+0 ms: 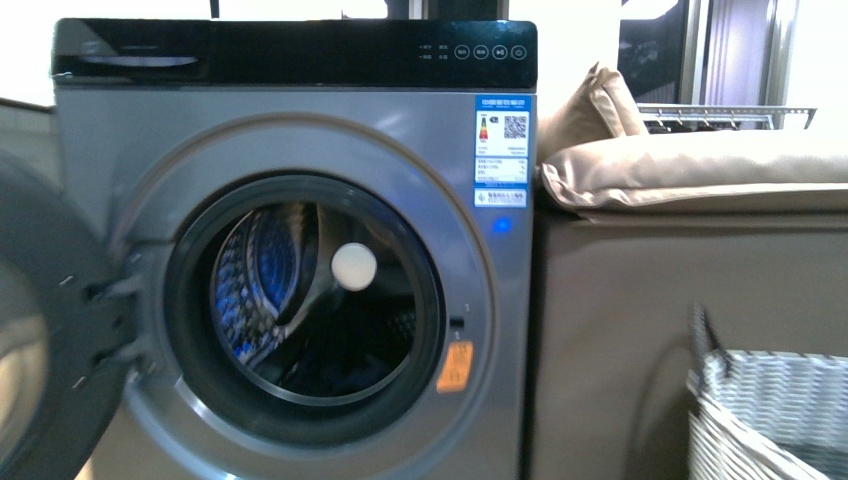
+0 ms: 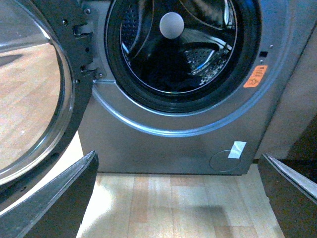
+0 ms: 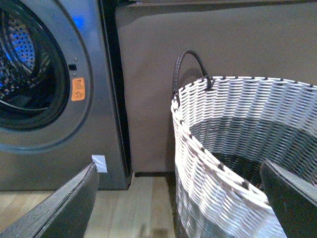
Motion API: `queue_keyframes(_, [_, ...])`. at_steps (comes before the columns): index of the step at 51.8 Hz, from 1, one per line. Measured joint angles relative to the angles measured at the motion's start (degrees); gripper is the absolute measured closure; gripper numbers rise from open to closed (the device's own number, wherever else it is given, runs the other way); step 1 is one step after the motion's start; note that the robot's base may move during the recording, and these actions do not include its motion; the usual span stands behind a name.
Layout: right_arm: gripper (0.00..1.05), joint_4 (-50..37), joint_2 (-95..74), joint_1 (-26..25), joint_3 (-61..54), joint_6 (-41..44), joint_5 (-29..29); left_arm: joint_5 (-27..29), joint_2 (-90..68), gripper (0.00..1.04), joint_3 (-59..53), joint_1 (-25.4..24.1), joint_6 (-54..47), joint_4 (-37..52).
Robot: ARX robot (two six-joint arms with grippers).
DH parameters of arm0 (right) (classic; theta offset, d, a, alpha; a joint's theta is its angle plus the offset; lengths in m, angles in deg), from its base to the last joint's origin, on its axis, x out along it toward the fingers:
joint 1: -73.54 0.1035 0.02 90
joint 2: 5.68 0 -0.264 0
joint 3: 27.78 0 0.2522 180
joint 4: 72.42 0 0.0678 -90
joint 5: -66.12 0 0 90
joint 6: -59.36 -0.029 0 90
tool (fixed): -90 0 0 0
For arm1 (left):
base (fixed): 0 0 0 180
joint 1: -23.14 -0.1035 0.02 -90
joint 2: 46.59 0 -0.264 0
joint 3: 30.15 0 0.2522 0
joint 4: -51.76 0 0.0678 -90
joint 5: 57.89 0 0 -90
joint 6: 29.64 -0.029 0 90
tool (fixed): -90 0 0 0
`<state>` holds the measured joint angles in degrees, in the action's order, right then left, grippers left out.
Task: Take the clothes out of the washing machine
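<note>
The grey washing machine (image 1: 300, 130) fills the left of the front view, its round door (image 1: 40, 330) swung open to the left. Inside the perforated drum (image 1: 255, 270) a dark heap of clothes (image 1: 335, 378) lies at the bottom; it is dim and hard to make out. In the left wrist view the clothes (image 2: 168, 74) show as a dark mass in the drum. My left gripper (image 2: 178, 156) is open and empty, low in front of the machine above the wooden floor. My right gripper (image 3: 178, 166) is open and empty beside the basket. Neither gripper shows in the front view.
A white woven basket (image 1: 770, 410) with a dark handle (image 3: 190, 59) stands on the floor right of the machine, against a brown sofa side (image 1: 610, 330). Beige cushions (image 1: 700, 165) lie on top. The open door (image 2: 29, 99) juts out on the machine's left.
</note>
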<state>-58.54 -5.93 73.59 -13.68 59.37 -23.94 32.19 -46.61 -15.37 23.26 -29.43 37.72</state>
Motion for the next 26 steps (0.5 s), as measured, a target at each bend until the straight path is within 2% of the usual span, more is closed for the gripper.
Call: queue_keyframes(26, [0.08,0.0,0.0,0.0,0.0,0.0,0.0,0.0,0.0,0.07,0.0,0.0,0.0,0.0])
